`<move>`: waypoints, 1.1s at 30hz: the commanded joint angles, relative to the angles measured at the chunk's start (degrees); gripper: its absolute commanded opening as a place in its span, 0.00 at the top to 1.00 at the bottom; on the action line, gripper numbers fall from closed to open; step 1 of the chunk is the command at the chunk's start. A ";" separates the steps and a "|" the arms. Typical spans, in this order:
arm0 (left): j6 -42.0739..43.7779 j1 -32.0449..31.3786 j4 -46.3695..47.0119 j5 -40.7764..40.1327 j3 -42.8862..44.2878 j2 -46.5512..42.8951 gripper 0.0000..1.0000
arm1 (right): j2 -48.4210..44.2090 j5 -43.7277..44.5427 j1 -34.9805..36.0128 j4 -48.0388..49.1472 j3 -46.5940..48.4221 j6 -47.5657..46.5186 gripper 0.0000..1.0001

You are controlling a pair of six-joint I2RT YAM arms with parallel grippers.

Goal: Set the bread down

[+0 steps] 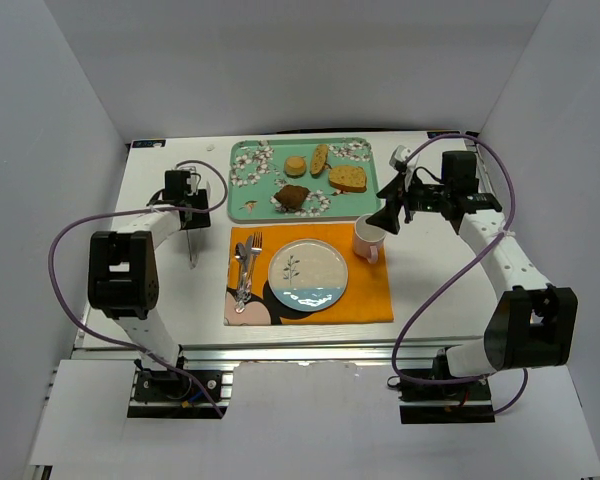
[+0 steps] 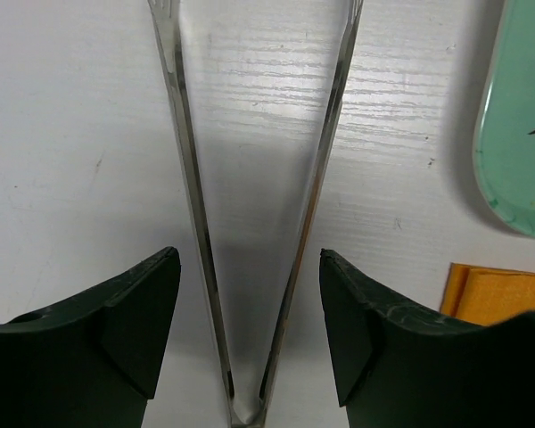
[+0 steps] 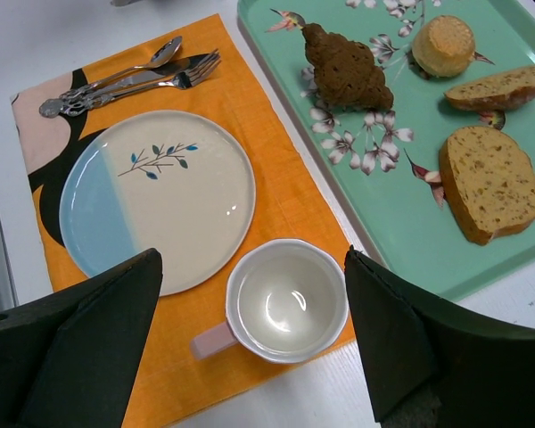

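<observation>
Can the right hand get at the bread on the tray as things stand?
Probably yes. The right hand is open above the cup beside the tray; the bread lies uncovered there, with only a flat wider slice in between.

Narrow elongated bread slice (image 1: 319, 159), golden-tan crumb with a darker crust edge, whole, lying flat on the teal floral tray (image 1: 255, 205), near the middle of the tray's far side, long axis slanted across the tray

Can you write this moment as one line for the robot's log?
left gripper: open, astride tongs | right gripper: open, by cup | bread: on tray, not picked up | plate: empty
</observation>
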 commanded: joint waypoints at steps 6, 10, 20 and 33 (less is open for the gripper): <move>2.86 0.03 0.64 2.54 2.12 5.20 0.27 | 0.39 -1.85 -1.38 0.26 1.17 0.57 0.13; 2.25 0.11 0.72 2.71 2.39 6.17 0.28 | 0.57 -1.77 -1.56 0.08 1.87 0.92 0.13; -1.09 1.17 1.16 5.52 -2.97 7.05 0.65 | -0.13 -1.41 -3.14 1.49 1.70 1.53 0.13; -30.52 -6.90 10.39 28.20 5.90 -7.98 0.82 | -1.36 -4.13 -6.21 8.43 -0.06 6.97 0.13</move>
